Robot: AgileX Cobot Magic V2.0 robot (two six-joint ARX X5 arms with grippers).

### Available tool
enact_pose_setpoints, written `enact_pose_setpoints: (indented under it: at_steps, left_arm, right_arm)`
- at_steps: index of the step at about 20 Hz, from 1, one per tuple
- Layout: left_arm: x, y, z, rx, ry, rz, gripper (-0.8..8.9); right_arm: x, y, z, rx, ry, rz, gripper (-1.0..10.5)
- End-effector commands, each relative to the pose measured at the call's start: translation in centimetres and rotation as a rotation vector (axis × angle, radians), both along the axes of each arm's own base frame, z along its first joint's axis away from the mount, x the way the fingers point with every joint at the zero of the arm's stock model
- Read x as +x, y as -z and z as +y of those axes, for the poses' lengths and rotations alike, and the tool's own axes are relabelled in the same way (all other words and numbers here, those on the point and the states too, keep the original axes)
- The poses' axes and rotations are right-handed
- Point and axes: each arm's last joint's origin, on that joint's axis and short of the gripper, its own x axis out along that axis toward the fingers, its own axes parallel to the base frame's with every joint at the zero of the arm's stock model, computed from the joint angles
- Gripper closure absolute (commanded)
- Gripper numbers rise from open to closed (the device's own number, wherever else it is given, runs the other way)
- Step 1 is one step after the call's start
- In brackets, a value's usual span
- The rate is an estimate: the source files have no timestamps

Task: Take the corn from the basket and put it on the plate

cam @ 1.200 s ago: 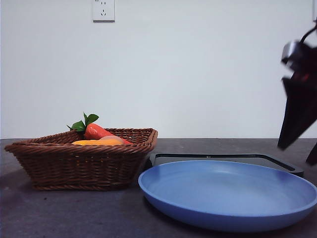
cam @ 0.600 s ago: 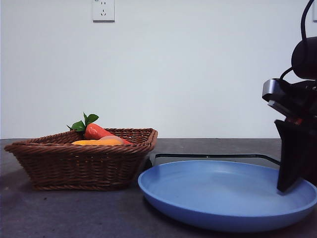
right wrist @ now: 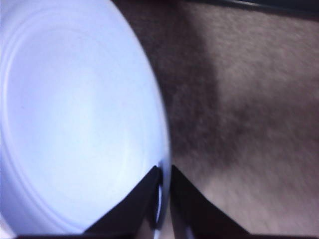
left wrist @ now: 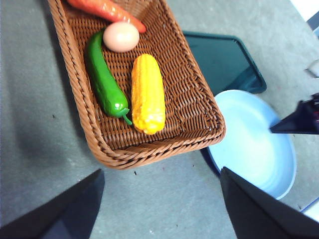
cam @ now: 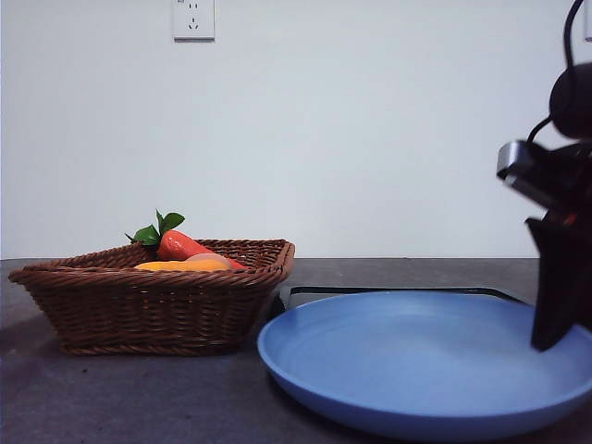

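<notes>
- Front view: right gripper (cam: 552, 338) comes in at the right edge, dark and large, pointing down, its tip low over the right rim of the plate (cam: 370, 407). The jaws cannot be judged from here.
- Front view: basket (cam: 153, 301) sits left of the plate, its near right corner just beside the plate's left rim. The corn (cam: 180, 265) shows only as a yellow-orange strip above the braided rim, with the carrot (cam: 180, 244) and its green leaves behind it. The black tray (cam: 305, 294) lies behind the plate.
- Front view: the middle of the plate is bare, and the table (cam: 111, 398) in front of the basket is open.
- Left wrist view: left gripper (left wrist: 159, 206) hangs high above the table near the basket's edge, jaws spread wide and holding nothing.
- Left wrist view: corn (left wrist: 147, 93) lies flat in the basket, beside a green cucumber (left wrist: 103, 79) and apart from it, with a pinkish egg-shaped item (left wrist: 121, 37) past its far end. One end of the corn lies near the basket wall.
- Left wrist view: the right gripper's dark tip (left wrist: 296, 119) reaches over the plate's rim (left wrist: 289, 169).
- Right wrist view: right gripper (right wrist: 163, 185) has its jaws nearly together on either side of the plate's rim (right wrist: 160, 119); blurred, so they seem to pinch the rim but contact is not certain.
</notes>
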Motion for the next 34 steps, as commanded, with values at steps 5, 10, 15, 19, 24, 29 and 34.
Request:
enact_pose_setpoints:
  at_steps: [5, 10, 15, 19, 24, 29, 34]
  left_arm:
    - [2.9, -1.9, -0.7, -0.001, 0.034, -0.07, 4.35]
    - [5.4, -1.6, -1.9, 0.039, 0.057, -0.012, 4.35]
    - [9.3, -1.6, -5.2, 0.135, 0.118, 0.004, 4.35]
    - [13.2, -1.1, -8.9, 0.285, 0.138, 0.033, 4.35]
    - [17.5, 1.6, -13.1, 0.395, 0.193, 0.121, 4.35]
    - [19.7, 5.6, -15.3, 0.474, 0.214, 0.216, 4.35]
    - [20.4, 8.0, -15.9, 0.501, 0.224, 0.262, 4.35]
  right_arm:
    - [-2.0, -3.8, -1.5, -0.041, 0.051, -0.105, 9.5]
    - [-4.5, -6.8, -2.6, -0.026, 0.091, -0.213, 9.5]
    - [-7.2, -9.3, -3.3, -0.008, 0.124, -0.318, 9.5]
    - [-8.2, -9.8, -3.4, 0.0, 0.133, -0.339, 9.5]
    - [-8.4, -10.0, -3.4, 0.011, 0.132, -0.345, 9.5]
    - [-8.4, -10.0, -3.4, 0.011, 0.132, -0.345, 9.5]
    - [-8.3, -10.0, -3.4, 0.012, 0.132, -0.357, 9.5]
